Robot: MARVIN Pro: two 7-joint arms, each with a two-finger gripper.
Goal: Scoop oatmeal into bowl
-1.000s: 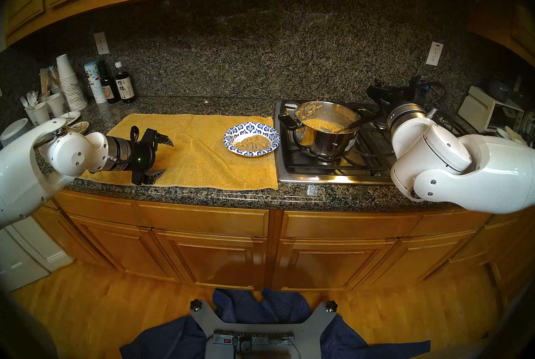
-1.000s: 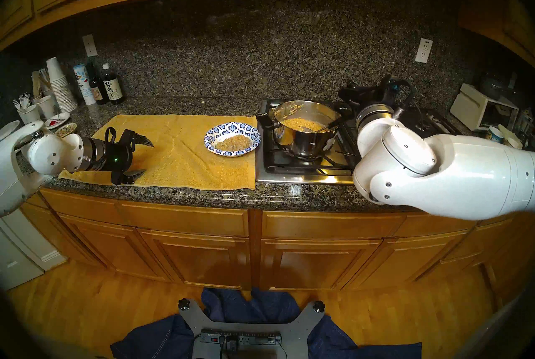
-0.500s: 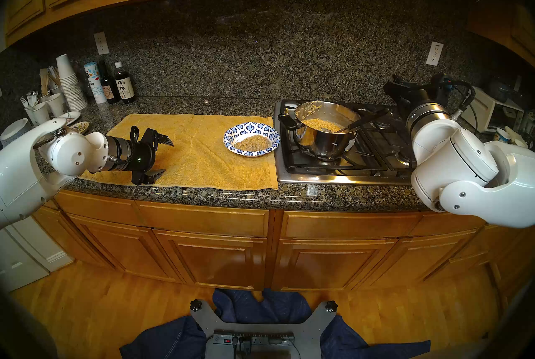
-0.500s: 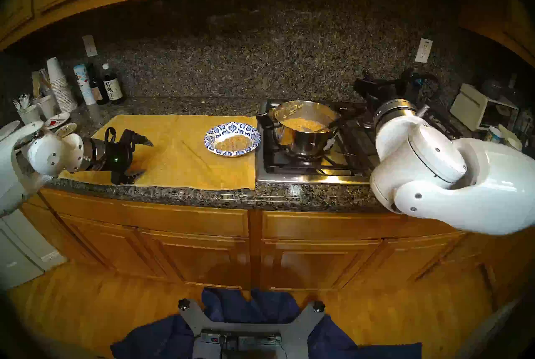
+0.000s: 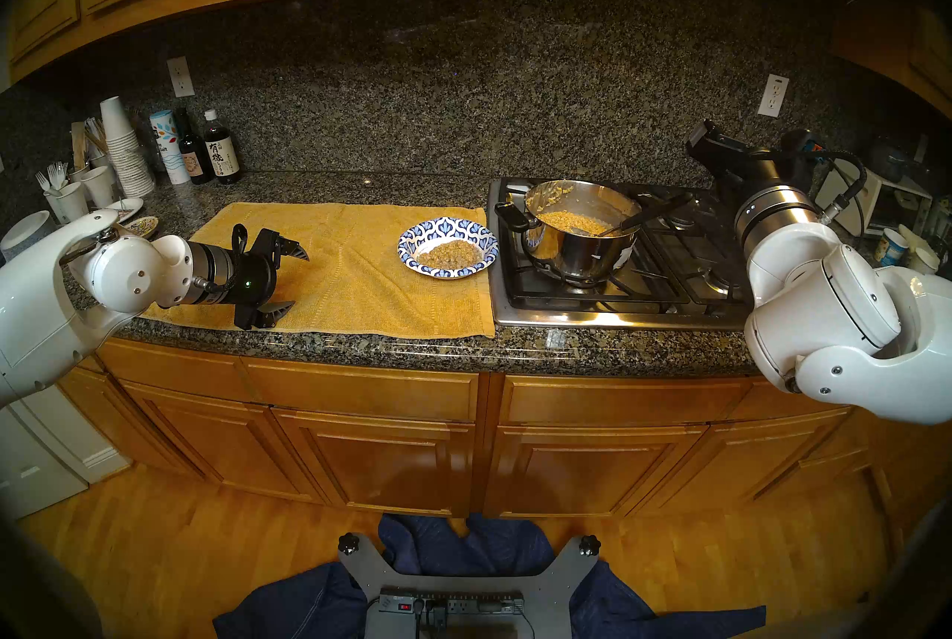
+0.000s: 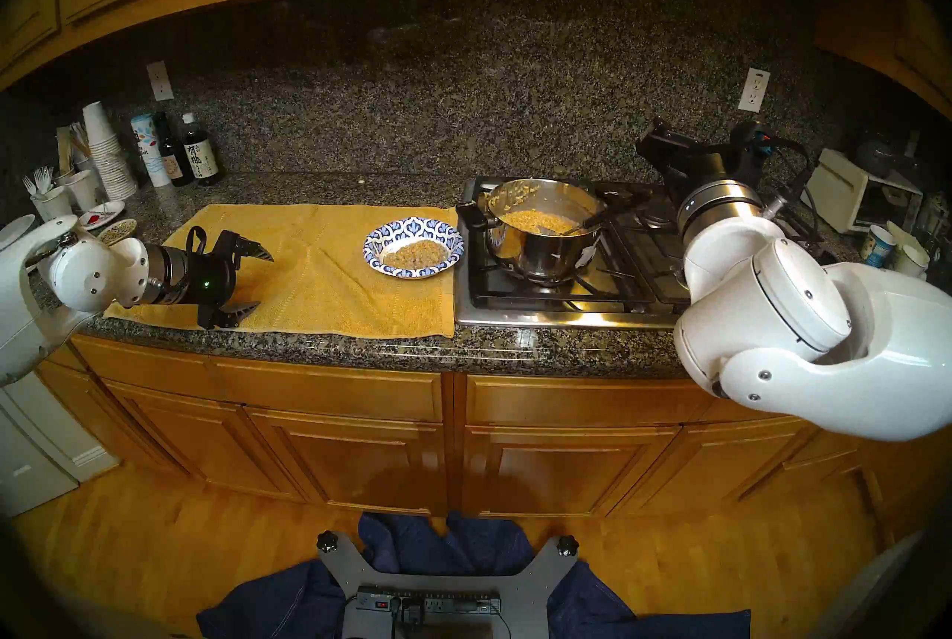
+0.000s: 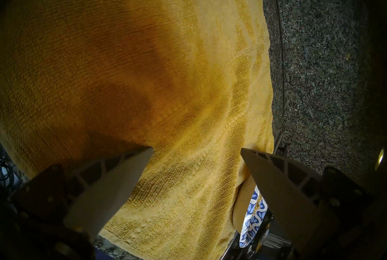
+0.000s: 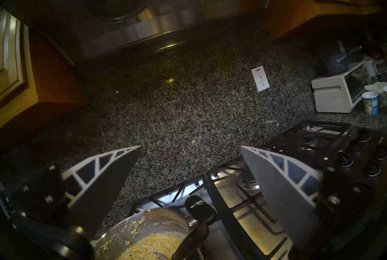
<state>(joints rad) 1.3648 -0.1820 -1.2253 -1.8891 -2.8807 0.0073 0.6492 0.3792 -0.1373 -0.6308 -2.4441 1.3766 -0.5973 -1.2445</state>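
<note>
The blue-and-white paper bowl (image 5: 447, 227) sits on the yellow towel (image 5: 350, 262) beside the stove, with a mound of oatmeal (image 5: 449, 254) in its middle. More oatmeal (image 5: 569, 221) lies in the steel pot (image 5: 577, 257) on the front left burner. A black-handled spoon (image 5: 654, 209) leans in the pot. My right gripper (image 5: 703, 148) hangs open above the back of the stove, right of the pot and clear of the spoon. In the right wrist view its fingers (image 8: 272, 190) are spread, with the pot (image 8: 167, 219) below. My left gripper (image 5: 301, 280) is open over the towel's left part.
The gas stove (image 5: 669, 282) has raised grates. Paper cups (image 5: 121, 148), bottles (image 5: 221, 156) and small plates (image 5: 141, 226) crowd the back left. A toaster oven (image 5: 870, 200) and cups stand at the far right. The counter's front edge (image 5: 463, 349) runs below the towel.
My right arm has drawn back to the right and upward, away from the spoon handle, which stays leaning in the pot. The left arm has not moved.
</note>
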